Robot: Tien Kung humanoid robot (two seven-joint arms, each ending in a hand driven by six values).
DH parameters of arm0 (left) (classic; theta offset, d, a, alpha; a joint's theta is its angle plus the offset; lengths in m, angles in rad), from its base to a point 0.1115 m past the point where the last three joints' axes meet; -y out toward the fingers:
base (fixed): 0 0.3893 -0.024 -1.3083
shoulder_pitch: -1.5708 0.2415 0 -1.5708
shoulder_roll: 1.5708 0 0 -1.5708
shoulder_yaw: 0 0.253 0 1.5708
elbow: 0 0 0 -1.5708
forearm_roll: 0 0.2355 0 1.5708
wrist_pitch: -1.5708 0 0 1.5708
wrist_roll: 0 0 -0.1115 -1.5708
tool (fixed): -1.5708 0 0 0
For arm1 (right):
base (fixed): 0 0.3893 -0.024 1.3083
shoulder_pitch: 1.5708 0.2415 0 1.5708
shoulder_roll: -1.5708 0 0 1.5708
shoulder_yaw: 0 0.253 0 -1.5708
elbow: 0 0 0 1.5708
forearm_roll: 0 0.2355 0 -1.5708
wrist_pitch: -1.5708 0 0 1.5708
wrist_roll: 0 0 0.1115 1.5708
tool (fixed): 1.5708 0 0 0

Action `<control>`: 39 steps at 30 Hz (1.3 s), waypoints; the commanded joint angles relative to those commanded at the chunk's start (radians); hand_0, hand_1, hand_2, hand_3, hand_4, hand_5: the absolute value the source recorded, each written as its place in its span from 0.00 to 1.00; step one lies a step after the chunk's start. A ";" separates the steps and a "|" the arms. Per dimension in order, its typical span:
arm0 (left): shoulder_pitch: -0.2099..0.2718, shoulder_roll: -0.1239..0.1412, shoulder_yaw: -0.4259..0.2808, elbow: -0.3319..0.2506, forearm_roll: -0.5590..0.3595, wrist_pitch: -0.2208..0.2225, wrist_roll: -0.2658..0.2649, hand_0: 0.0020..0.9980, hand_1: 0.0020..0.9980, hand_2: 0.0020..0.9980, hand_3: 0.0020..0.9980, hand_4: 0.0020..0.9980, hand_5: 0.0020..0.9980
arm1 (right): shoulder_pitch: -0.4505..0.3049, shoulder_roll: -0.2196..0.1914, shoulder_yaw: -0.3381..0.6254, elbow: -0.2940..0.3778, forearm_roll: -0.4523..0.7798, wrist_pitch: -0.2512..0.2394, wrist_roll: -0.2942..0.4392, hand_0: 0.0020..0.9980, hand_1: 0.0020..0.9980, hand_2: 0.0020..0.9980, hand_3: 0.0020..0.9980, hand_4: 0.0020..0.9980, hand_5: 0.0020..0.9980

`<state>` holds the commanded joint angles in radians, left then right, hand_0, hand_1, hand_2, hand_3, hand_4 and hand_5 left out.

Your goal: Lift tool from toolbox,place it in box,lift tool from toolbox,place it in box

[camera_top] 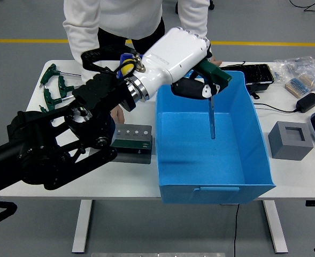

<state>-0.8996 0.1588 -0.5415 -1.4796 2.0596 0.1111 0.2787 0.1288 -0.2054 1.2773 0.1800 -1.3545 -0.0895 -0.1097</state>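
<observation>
Now the left hand (200, 85) reaches over the blue box (213, 182), fingers curled around the green handle of a T-handle tool (213, 115) whose shaft hangs down inside the box, apparently clear of its floor. Behind the arm sits the toolbox (133, 138), partly hidden. A person's hand (117, 114) rests on the white table (285, 176) beside it.

Above the blue box (213, 144), the left hand (192, 80) grips a green-handled tool (213, 107), its shaft hanging down inside. The toolbox (133, 136) sits just left of the box.
</observation>
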 joint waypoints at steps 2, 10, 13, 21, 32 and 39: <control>0.007 -0.017 0.040 0.035 -0.010 0.011 -0.005 0.19 0.00 0.00 0.00 0.68 0.56 | 0.000 -0.001 -0.002 0.000 0.000 0.001 -0.001 0.84 0.77 0.77 0.80 1.00 0.85; 0.018 -0.058 0.195 0.124 -0.104 0.046 -0.040 0.20 0.00 0.00 0.02 0.67 0.55 | 0.000 -0.001 -0.008 0.000 -0.002 0.003 -0.001 0.84 0.77 0.77 0.80 1.00 0.85; 0.019 -0.066 0.230 0.149 -0.159 0.046 -0.062 0.25 0.04 0.11 0.12 0.69 0.55 | 0.000 -0.001 -0.006 0.000 -0.007 0.004 -0.001 0.84 0.77 0.77 0.80 1.00 0.85; 0.014 -0.092 0.268 0.199 -0.228 0.020 -0.129 0.35 0.27 0.33 0.36 0.73 0.55 | 0.002 -0.003 -0.001 0.000 -0.021 0.007 -0.001 0.84 0.77 0.77 0.80 1.00 0.85; -0.021 -0.148 0.247 0.300 -0.259 0.085 -0.216 0.59 0.68 0.75 0.70 0.89 0.71 | 0.005 -0.004 -0.002 0.000 -0.032 0.012 -0.002 0.84 0.77 0.77 0.80 1.00 0.85; -0.019 -0.139 0.186 0.271 -0.242 0.122 -0.242 0.63 0.71 0.80 0.74 0.93 0.75 | 0.004 -0.005 -0.006 0.000 -0.023 0.010 -0.002 0.84 0.77 0.77 0.80 1.00 0.85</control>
<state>-0.9190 0.0194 -0.3551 -1.2089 1.8175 0.2328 0.0367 0.1330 -0.2103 1.2709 0.1800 -1.3771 -0.0793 -0.1115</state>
